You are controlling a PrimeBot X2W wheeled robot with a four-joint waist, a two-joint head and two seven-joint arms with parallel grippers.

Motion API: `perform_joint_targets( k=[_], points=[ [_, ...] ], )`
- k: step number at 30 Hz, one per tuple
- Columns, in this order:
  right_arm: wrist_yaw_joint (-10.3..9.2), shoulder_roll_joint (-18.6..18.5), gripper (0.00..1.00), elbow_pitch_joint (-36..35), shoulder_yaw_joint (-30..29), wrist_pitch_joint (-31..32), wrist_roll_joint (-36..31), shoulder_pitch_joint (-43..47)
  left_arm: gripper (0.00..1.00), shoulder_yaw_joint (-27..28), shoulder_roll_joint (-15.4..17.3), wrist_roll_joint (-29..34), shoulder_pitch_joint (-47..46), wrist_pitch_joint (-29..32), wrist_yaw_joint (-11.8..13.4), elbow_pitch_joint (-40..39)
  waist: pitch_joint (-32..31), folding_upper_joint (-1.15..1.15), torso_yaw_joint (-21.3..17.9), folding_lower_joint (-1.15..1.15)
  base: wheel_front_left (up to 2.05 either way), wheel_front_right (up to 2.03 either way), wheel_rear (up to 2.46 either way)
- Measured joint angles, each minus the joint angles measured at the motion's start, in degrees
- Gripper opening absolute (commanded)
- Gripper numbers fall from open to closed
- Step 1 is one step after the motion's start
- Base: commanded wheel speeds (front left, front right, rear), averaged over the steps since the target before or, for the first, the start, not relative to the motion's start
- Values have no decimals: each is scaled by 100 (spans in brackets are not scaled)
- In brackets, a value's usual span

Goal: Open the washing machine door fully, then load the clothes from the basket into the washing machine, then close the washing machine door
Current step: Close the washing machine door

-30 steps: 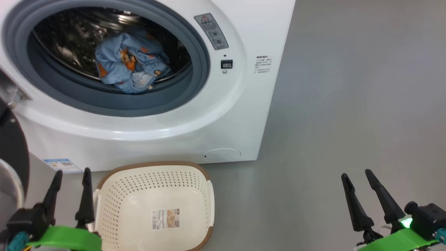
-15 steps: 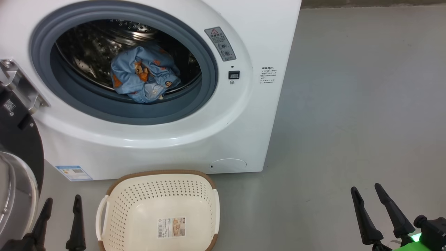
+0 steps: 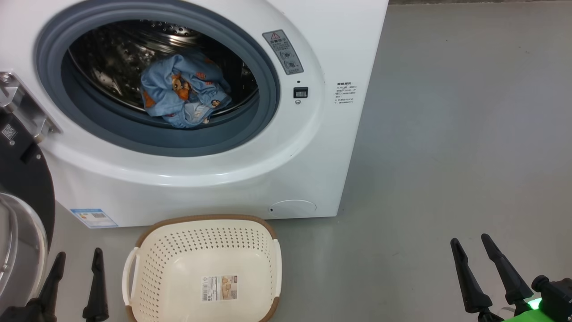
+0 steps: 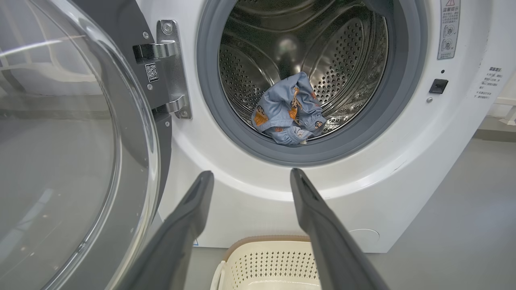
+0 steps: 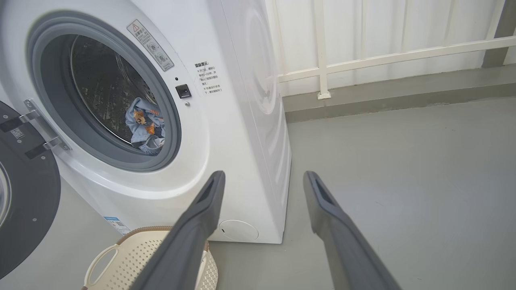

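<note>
The white washing machine [image 3: 250,179] stands with its round door [image 3: 22,192] swung open at the left, hinge [image 4: 169,72] showing. The light blue clothes [image 3: 183,96] with orange prints lie inside the steel drum, also clothes [image 4: 288,110] and clothes [image 5: 145,125]. Below the machine the cream basket [image 3: 147,268] sits on the floor with just a barcode label on its bottom. My left gripper [image 3: 78,257] is open at the lower left, beside the basket. My right gripper [image 3: 471,243] is open at the lower right over bare floor. Both hold nothing.
Grey floor [image 3: 447,134] stretches to the right of the machine. A white railing [image 5: 383,56] and pale wall run behind it. The open door's glass bowl [image 4: 60,161] bulges close to my left gripper [image 4: 250,177].
The head view has tilted up and shifted since a second ago, so the machine sits lower and both grippers sit lower in the picture. Clothes, basket and door hold their places.
</note>
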Motion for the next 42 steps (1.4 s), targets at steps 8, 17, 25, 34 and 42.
perform_joint_targets(
  k=[8, 17, 25, 34, 42],
  points=[
    [0, 3, 100, 0, 0, 0, 0, -2, 100, -16, 11, 0, 0, 0, 0, -69, -3, 0, 1, 0, -97, 97, 0],
    [0, 8, 100, 0, 1, 0, 0, -2, 100, -25, 52, -1, 9, 0, 0, -152, -1, 0, 3, 0, -109, 109, 0],
    [0, 26, 100, 1, 0, 0, 0, -1, 100, -43, 81, -9, 148, 0, 0, -218, -34, 0, 1, 0, -19, 19, 0],
    [0, 19, 100, 0, 4, 0, 0, -1, 100, -130, 65, -11, 148, 0, 0, -237, -47, 0, 135, 0, 0, 0, 0],
    [0, -26, 100, 43, 193, 0, -8, -56, 100, -25, -135, -82, 147, 0, 0, -219, -35, 0, 496, 0, 0, 0, 0]
  ],
)
